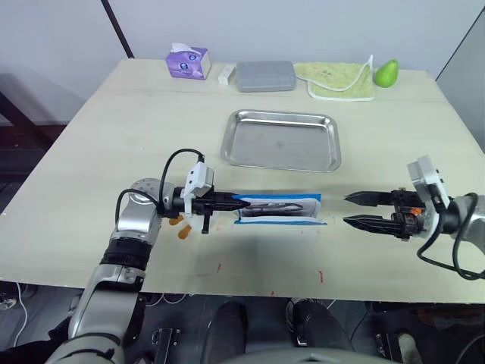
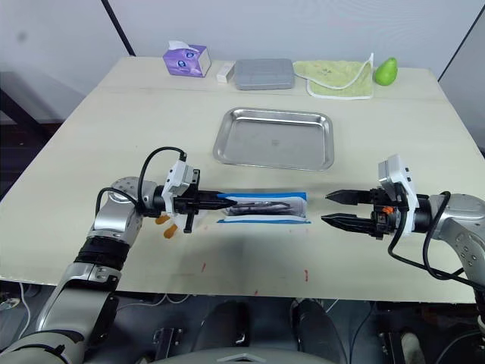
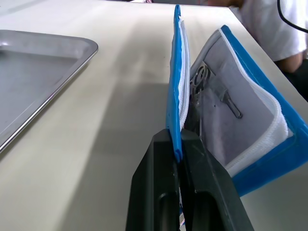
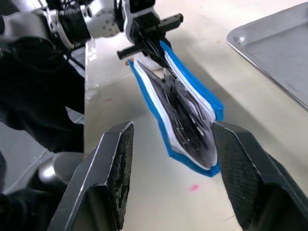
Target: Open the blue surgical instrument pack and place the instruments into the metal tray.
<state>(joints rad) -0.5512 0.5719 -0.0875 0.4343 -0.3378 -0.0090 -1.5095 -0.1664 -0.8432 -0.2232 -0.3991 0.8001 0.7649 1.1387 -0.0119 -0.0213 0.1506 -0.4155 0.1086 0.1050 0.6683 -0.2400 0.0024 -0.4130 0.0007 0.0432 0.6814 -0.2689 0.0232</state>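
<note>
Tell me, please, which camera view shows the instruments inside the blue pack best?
The left wrist view: the pack gapes open, showing ring handles of the instruments against the whitish lining. The right wrist view shows them as a dark bundle between the flaps, and the eye views show thin dark shapes inside.

Desk [image 1: 114, 152]: pale beige top, matte, small red marks noted near the front edge.
Wall [image 1: 303, 23]: plain light grey, seen behind the desk's far edge.
Pole [image 1: 117, 26]: dark, slanted against the wall, far left.
Floor [image 1: 23, 152]: dark, seen left of the desk.
Light: even, soft shadows cast on the desk.
</note>
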